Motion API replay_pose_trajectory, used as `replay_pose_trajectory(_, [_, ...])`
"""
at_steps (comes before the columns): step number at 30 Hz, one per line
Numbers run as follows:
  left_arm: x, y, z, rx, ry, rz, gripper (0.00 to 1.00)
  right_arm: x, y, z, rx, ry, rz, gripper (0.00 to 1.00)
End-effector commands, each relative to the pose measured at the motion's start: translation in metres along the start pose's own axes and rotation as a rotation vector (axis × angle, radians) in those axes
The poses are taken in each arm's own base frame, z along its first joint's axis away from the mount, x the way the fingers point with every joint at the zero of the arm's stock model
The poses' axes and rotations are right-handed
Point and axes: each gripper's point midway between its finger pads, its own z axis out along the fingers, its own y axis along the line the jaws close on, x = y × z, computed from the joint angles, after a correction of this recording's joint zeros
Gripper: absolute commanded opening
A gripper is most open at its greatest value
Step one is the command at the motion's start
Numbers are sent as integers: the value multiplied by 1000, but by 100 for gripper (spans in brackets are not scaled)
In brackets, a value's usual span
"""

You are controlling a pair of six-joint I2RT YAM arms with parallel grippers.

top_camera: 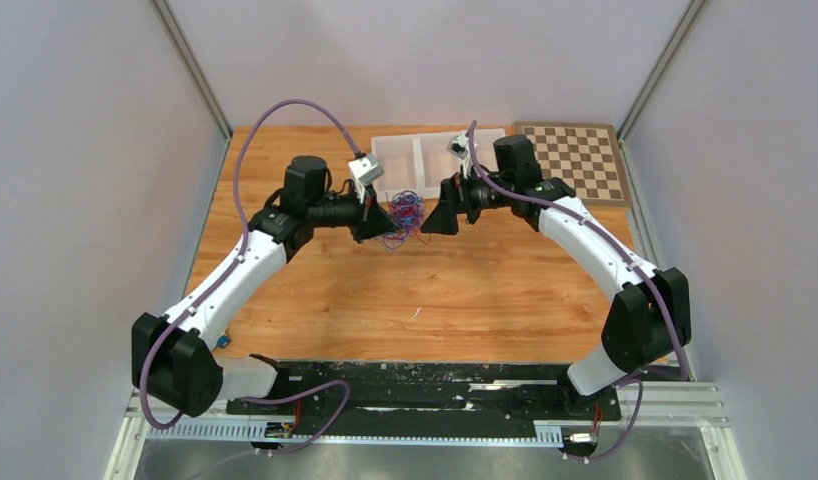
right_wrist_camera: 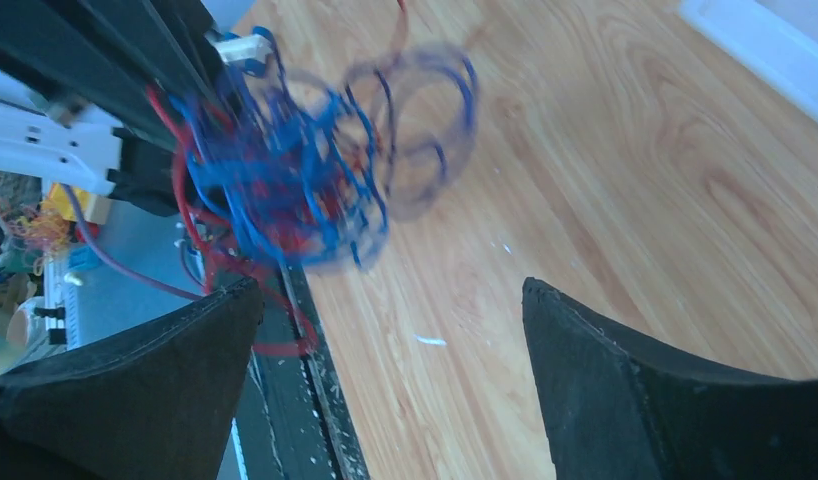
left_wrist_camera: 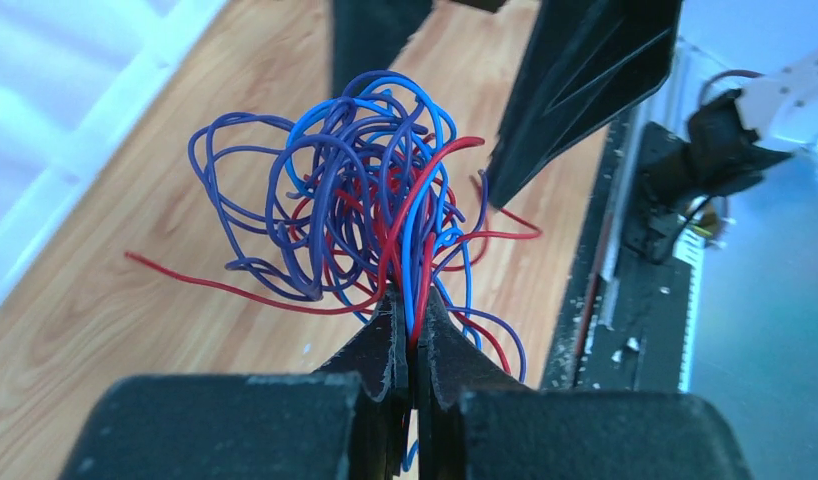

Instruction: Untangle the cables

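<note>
The cables [left_wrist_camera: 365, 200] are a tangled ball of thin blue, red and dark purple wires, held above the wooden table. My left gripper [left_wrist_camera: 410, 300] is shut on several strands at the bottom of the ball. From above, the cables [top_camera: 405, 215] hang between the two grippers at the table's back middle. My right gripper [right_wrist_camera: 390, 300] stands wide open just to the right of the ball, nothing between its fingers; the cables [right_wrist_camera: 285, 180] show blurred beyond its left finger. The left gripper [top_camera: 390, 228] and the right gripper [top_camera: 430, 218] face each other closely.
A divided clear plastic tray stands just behind the grippers. A checkerboard [top_camera: 575, 160] lies at the back right. A black strip [top_camera: 425, 385] runs along the table's near edge by the arm bases. A small white fleck [top_camera: 417, 312] lies on the wood.
</note>
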Motion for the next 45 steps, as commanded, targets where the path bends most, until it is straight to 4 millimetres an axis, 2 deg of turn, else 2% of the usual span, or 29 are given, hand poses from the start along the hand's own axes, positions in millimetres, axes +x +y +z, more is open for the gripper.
replay_pose_trajectory(1, [-16, -29, 20, 104, -47, 26, 0, -50, 47, -7, -93, -140, -71, 99])
replay_pose_trajectory(3, [-21, -39, 26, 143, -47, 20, 0, -47, 48, -5, -79, -141, -75, 90])
replay_pose_trajectory(5, [-25, -49, 29, 182, -47, 31, 0, -44, 35, -5, 3, -157, -65, 74])
replay_pose_trajectory(6, [-27, -53, 30, 194, -48, 42, 1, -42, 26, -5, 49, -167, -64, 60])
replay_pose_trajectory(9, [-29, -56, 29, 196, -48, 51, 0, -34, 9, -9, 123, -176, -92, 4])
replay_pose_trajectory(10, [-26, -54, 29, 181, -34, 51, 0, -31, 3, -13, 150, -180, -89, 0])
replay_pose_trajectory(12, [-20, -50, 25, 150, -2, 52, 0, -33, -9, -28, 224, -209, -91, 0])
replay_pose_trajectory(16, [1, -41, 13, 90, 61, 23, 12, -26, -59, -66, 543, -218, -117, 0])
replay_pose_trajectory(19, [22, -28, 4, 25, 140, -37, 14, -14, -91, -100, 739, -193, -137, 0])
replay_pose_trajectory(24, [54, 1, -13, -82, 228, -135, 5, 12, -112, -142, 869, -145, -133, 0])
replay_pose_trajectory(28, [81, 30, -33, -194, 268, -194, 5, 30, -133, -178, 1007, -96, -168, 0])
replay_pose_trajectory(32, [116, 56, -54, -309, 368, -198, 2, 50, -160, -223, 1124, -57, -142, 0])
replay_pose_trajectory(33, [127, 62, -62, -331, 396, -207, 0, 56, -169, -243, 1171, -55, -120, 0])
replay_pose_trajectory(37, [154, 80, -83, -405, 452, -244, 0, 68, -188, -285, 1243, -37, -91, 0])
replay_pose_trajectory(41, [173, 99, -102, -480, 491, -268, 1, 81, -202, -312, 1264, -25, -70, 0])
replay_pose_trajectory(45, [180, 107, -107, -491, 519, -283, 2, 89, -211, -320, 1257, -9, -54, 0])
